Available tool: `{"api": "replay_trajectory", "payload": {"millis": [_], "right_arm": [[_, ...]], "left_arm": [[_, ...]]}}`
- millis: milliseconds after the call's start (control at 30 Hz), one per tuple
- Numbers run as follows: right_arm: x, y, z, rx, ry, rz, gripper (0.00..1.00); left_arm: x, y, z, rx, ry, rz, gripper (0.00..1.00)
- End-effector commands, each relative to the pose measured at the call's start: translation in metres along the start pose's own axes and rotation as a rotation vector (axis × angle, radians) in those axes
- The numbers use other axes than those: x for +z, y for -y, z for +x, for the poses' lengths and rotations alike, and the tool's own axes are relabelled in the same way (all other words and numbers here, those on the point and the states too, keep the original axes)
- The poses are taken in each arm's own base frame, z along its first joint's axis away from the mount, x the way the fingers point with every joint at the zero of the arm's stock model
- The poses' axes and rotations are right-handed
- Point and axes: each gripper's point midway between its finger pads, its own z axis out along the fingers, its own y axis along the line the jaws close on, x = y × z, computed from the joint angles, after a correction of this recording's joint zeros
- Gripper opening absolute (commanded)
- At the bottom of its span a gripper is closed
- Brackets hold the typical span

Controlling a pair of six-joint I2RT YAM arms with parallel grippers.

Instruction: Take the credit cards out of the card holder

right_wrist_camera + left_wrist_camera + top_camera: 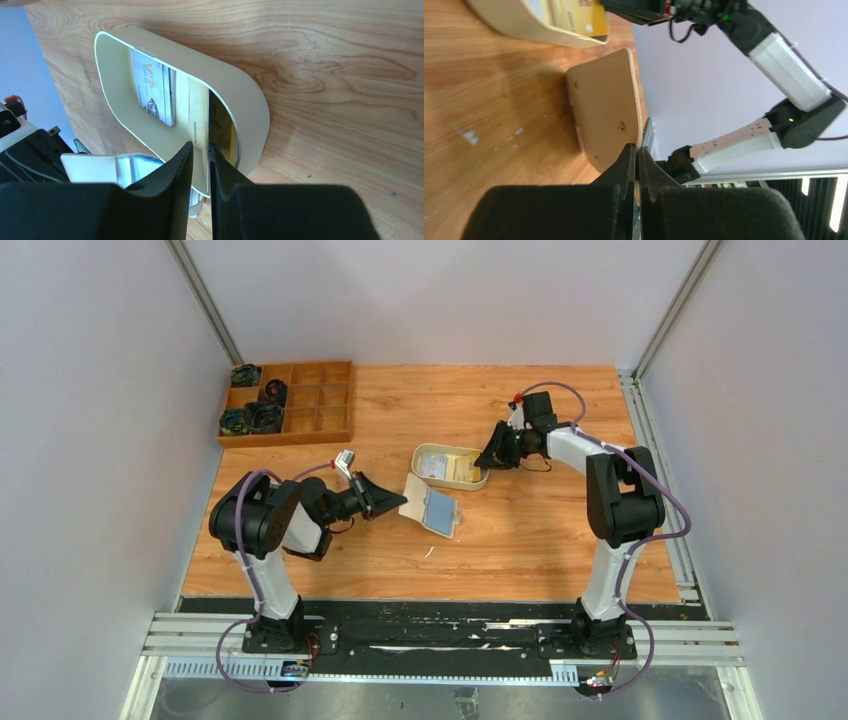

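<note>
At the near side of the wooden bench [530, 540], the left claw [637, 156] is clamped tight on one edge of the small flat beige bifold card holder [606, 107], propping it open and tilted with its pale-blue inside facing up. I can't make out a card left in it. Just beyond sits an oval beige tray with a raised rim [250, 115], holding a pale whitish plastic card [152, 92] lying flat and a yellow plastic card [198, 120] leaning by the wall. The right claw [201, 146] reaches into the tray, its jaws nearly together astride that yellow card; I cannot tell whether they pinch it. This looks like the drop-off, late in the job. The next move calls for parting the jaws and lifting straight up without dragging the card out.
</note>
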Motion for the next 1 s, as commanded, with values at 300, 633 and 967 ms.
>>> {"api": "replay_trajectory", "payload": {"millis": [300,633,967], "right_arm": [[-0.017,0.009,-0.009,-0.062,-0.007,0.115,0.47],[-0.058,0.006,-0.034,-0.186,0.103,0.275,0.48],[-0.04,0.021,-0.014,-0.219,0.027,0.344,0.42]], "left_arm": [[-0.026,-0.079,-0.014,0.279,-0.026,-0.526,0.0],[-0.049,-0.124,-0.009,0.286,-0.113,-0.808,0.0],[-0.048,-0.113,-0.017,0.368,-0.132,-0.905,0.44]]}}
